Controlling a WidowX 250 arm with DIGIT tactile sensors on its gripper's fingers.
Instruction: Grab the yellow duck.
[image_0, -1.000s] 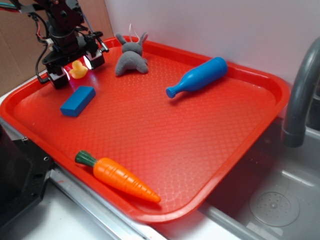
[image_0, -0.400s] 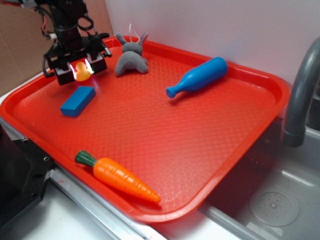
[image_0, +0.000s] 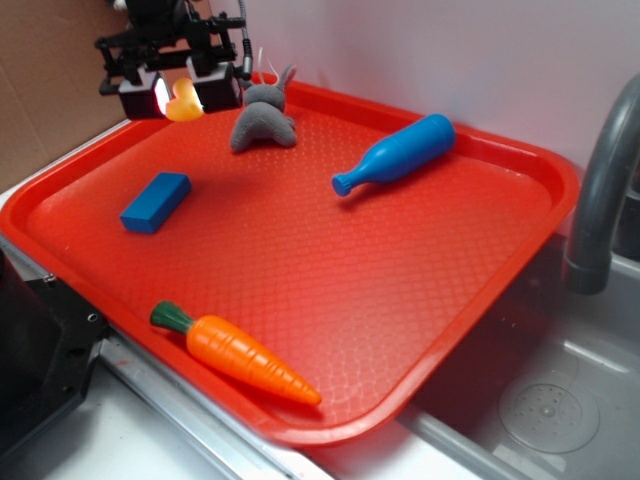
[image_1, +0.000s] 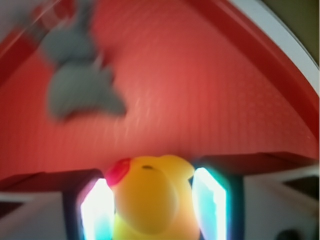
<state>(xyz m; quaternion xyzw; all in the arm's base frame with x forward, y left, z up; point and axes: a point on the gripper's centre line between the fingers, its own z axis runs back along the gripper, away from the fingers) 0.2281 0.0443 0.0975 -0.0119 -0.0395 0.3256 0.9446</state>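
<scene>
The yellow duck (image_0: 184, 100) is a tiny rubber toy, clamped between my two lit fingers and held in the air above the far left corner of the red tray (image_0: 480, 290). My gripper (image_0: 182, 96) is shut on it. In the wrist view the duck (image_1: 150, 200) fills the gap between the glowing pads (image_1: 97, 212), its reddish beak pointing up and left, and the gripper (image_1: 152, 207) hangs over the tray floor (image_1: 200, 100).
A grey plush rabbit (image_0: 263, 112) lies just right of the gripper, also in the wrist view (image_1: 75, 85). A blue block (image_0: 156, 202), a blue bottle (image_0: 395, 153) and an orange toy carrot (image_0: 240, 355) lie on the tray. A grey faucet (image_0: 600, 190) stands over the sink at right.
The gripper closed on the duck at the tray floor and has lifted it up and slightly right, off the tray. The other objects have not moved.
</scene>
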